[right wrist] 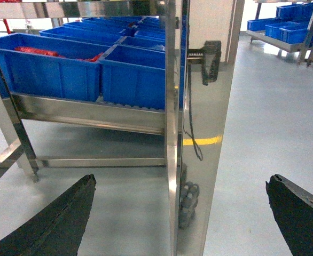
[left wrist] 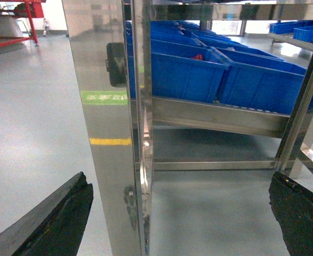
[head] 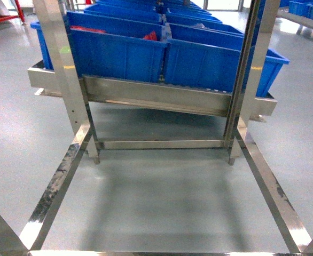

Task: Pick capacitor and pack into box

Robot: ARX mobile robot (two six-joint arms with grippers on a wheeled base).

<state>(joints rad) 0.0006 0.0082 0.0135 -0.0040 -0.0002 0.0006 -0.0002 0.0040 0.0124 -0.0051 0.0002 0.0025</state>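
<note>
Robot parked facing a steel rack (head: pixel 162 96) of blue bins (head: pixel 116 53), both claws spread wide and empty.

Left claw (left wrist: pixel 180 213) gapes around a rack post (left wrist: pixel 111 133); right claw (right wrist: pixel 180 213) gapes around another post (right wrist: pixel 202 133). Red pieces (head: pixel 151 36) lie in one bin. The pink box and any capacitor are nowhere in sight. Grey floor (head: pixel 156 197) beneath.

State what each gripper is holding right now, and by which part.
Nothing is held. The left gripper and the right gripper both stand open with only floor and rack post between their fingers.
</note>
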